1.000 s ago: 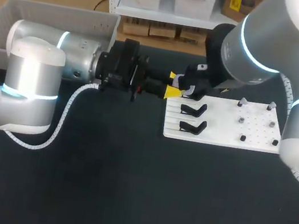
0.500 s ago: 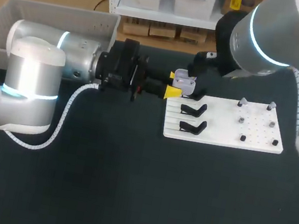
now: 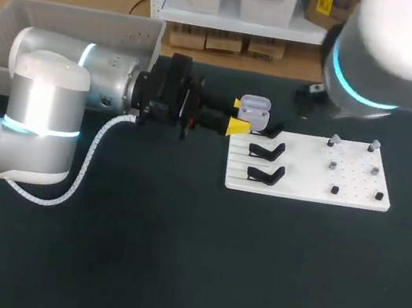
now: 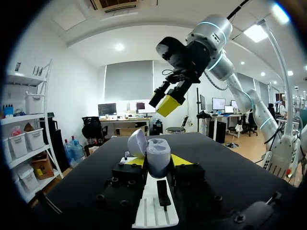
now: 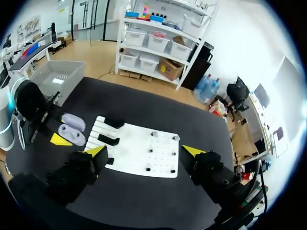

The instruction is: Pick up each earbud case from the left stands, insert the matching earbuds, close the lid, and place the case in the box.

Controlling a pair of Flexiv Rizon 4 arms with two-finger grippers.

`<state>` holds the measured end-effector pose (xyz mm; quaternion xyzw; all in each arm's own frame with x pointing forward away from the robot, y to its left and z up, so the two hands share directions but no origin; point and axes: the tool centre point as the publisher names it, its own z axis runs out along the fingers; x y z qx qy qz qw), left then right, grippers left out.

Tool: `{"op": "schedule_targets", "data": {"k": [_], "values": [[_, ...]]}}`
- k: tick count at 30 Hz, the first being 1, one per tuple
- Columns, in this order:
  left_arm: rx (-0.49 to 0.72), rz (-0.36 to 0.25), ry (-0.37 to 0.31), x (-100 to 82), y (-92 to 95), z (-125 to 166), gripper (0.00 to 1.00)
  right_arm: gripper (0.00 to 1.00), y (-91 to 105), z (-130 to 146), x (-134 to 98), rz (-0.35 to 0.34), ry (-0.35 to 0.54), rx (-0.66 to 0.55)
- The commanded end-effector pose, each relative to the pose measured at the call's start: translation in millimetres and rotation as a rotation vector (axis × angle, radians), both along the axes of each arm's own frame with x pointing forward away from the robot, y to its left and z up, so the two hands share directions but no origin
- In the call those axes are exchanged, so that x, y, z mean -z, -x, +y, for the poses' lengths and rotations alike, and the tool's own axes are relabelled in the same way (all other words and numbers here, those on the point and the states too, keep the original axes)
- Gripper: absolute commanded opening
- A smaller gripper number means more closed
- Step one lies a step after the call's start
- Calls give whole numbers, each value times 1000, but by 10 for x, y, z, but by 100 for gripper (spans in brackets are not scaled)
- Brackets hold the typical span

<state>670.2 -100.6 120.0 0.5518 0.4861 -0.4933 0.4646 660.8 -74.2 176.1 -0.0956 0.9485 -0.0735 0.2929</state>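
The left gripper [image 3: 238,117] pinches an open lavender earbud case [image 3: 254,112] just off the 10 o'clock corner of the white stand board [image 3: 343,190]. The right gripper [image 5: 144,152] hangs high above the board, fingers spread wide. A grey box [image 3: 69,22] sits at the table's 10 o'clock.

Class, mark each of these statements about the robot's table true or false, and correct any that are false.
1. The left gripper grips an earbud case. True.
2. The case's lid is closed. False: it stands open.
3. The right gripper holds an earbud. False: its fingers are wide apart with nothing between them.
4. Two black stands on the white board hold no case. True.
5. The case lies in the grey box. False: it is in the left gripper, by the board.
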Motion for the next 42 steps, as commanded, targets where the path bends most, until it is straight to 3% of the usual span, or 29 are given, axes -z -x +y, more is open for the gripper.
{"op": "schedule_targets", "data": {"k": [1, 9, 21, 29, 42], "values": [[-2, -2, 3, 10, 4, 3, 0, 100, -50, -244, 12, 83, -38, -21], [-2, -2, 3, 10, 4, 3, 0, 100, -213, -563, 355, 233, 3, -12], [-2, -2, 3, 10, 4, 3, 0, 100, -409, -880, 822, 354, -2, 41], [-2, -2, 3, 10, 4, 3, 0, 100, -435, -970, 954, 341, -26, 78], [-2, -2, 3, 10, 4, 3, 0, 100, -439, -981, 961, 341, -25, 78]]}}
